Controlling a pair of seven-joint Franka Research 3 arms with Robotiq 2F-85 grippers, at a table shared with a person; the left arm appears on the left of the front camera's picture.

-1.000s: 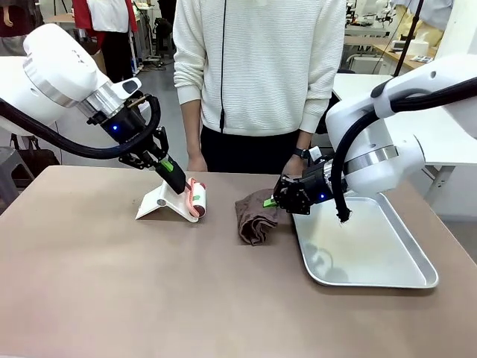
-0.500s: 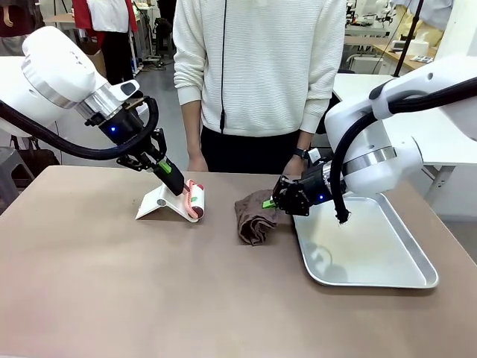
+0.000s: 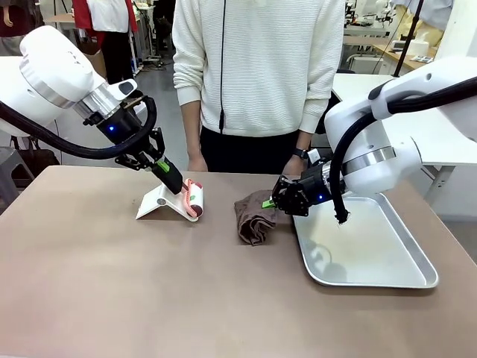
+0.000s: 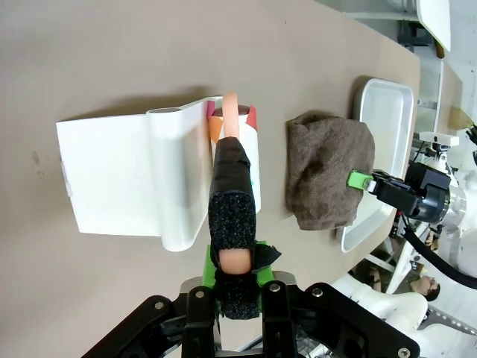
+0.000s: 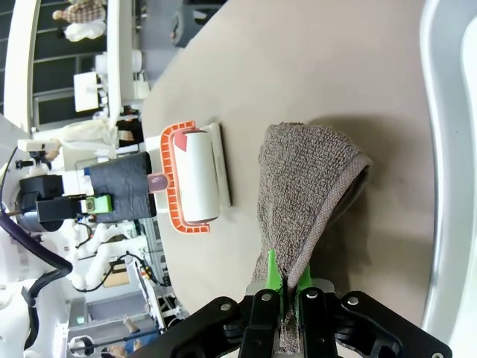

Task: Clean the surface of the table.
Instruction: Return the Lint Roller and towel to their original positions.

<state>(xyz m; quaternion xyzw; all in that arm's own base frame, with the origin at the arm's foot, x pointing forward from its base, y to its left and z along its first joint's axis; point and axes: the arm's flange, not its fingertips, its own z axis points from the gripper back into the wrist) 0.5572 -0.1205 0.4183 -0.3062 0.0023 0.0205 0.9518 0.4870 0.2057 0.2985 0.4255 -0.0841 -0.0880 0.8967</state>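
while both tools are gripped, no actual wiping or rolling across the table (image 3: pixel 223 298) looks done yet, so i'd judge the job is at its start.

left of frame, front view: left gripper (image 3: pixel 168 176) is clamped tight on the black foam-wrapped handle of the lint roller (image 3: pixel 195 200). roller head sits against the white stand (image 3: pixel 158 203), upper-left of centre on the tabletop. left wrist view shows it well: jaws closed round the handle at bottom centre, handle running up to the roller, which sits in the curved lip of the stand (image 4: pixel 127 179). roller looks still docked or just at the stand, can't tell if lifted.

centre: the brown towel (image 3: pixel 256 216) lies bunched on the table, just left of the metal tray (image 3: pixel 402 246). behind it a person in a white sweater stands at the far edge, one hand (image 3: pixel 197 162) low near the table.

right of centre: right gripper (image 3: pixel 279 200) is pinched shut on the towel's tray-side edge. right wrist view confirms, fabric edge caught btwn the green pads (image 5: pixel 271 272) at bottom centre, rest of the towel (image 5: pixel 313 179) spread above, tray rim at right edge.

the table itself fills the lower frame, taupe, w/ no obvious dirt i can make out.

left to do, imo: pull roller off the stand, run it over the top, drag the towel across, prob. cover most of the surface.
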